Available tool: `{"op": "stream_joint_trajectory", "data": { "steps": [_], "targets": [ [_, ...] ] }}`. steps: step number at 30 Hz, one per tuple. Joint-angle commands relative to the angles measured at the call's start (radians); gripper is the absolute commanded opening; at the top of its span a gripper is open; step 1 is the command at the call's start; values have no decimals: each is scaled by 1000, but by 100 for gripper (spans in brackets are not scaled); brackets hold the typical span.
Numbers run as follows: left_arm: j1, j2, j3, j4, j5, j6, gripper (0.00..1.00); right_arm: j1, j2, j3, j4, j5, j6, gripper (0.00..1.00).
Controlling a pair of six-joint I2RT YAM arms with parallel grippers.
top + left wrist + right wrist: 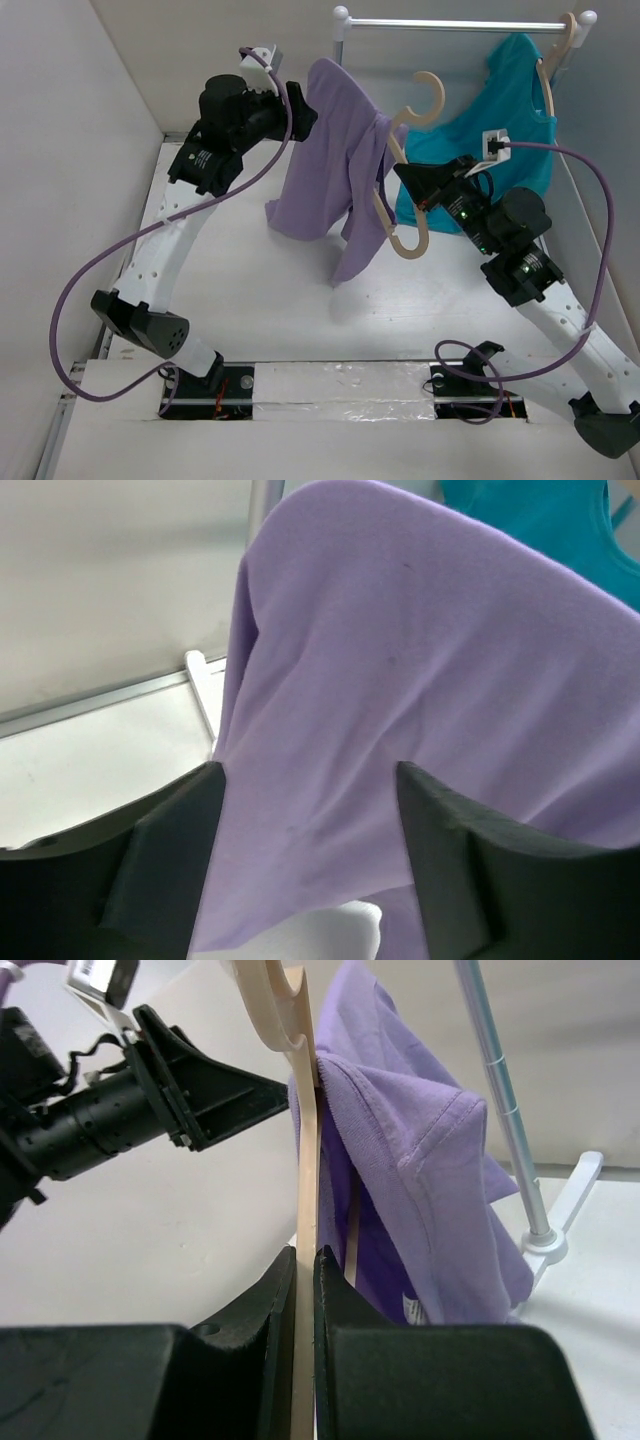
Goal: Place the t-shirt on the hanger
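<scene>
While the right pincer (304, 1265) is clamped shut on a thin arm of the hanger (305, 1170), the left pincer (310, 775) stands open, fingers (170, 850) well apart. Lavender cloth fills the gap in the left wrist view (can't tell if the pads actually touch it).

Counts:
- 2 arms, 2 pincers.
- 2 t-shirts: 1 lavender t-shirt (330, 170) and 1 teal t-shirt (505, 110).
- 2 hangers: the one being held, and a second hanger (560, 50) on the rail.
- 1 clothes rack (450, 22), white, with its rail across the back.
- 2 purple cables, one per arm, e.g. the left cable (80, 300).

The lavender t-shirt is up in the air above the worktop (260, 290), between the two pincers. It is draped over the upper part of the held hanger, with its folds hanging down loose. From the right wrist, the shirt's collar side lies right against the hanger arm, on the far side of it. Whether the arm sits inside the shirt is not clear. The hanger is tilted, with its hook toward the rack but apart from the rail, not hooked on anything.

The teal t-shirt hangs from the second hanger at the right end of the rail, behind the right pincer. The left pincer sits at the shirt's left edge, pointing at it.
</scene>
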State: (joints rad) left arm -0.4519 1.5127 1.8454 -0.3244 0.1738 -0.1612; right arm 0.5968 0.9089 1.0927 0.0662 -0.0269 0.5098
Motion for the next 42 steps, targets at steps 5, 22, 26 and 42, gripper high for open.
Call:
{"op": "stream_joint_trajectory", "data": {
  "steps": [5, 22, 26, 42],
  "targets": [
    [16, 55, 25, 71, 144, -9, 69, -67, -45, 96, 109, -137, 68, 0],
    [36, 170, 67, 136, 320, 37, 28, -288, -2, 104, 213, -383, 256, 0],
    [36, 242, 182, 85, 339, 37, 0, -308, 7, 92, 224, -377, 259, 0],
    [-10, -140, -345, 247, 585, -149, 0, -150, 105, 122, 377, -15, 75, 0]
  ]
}}
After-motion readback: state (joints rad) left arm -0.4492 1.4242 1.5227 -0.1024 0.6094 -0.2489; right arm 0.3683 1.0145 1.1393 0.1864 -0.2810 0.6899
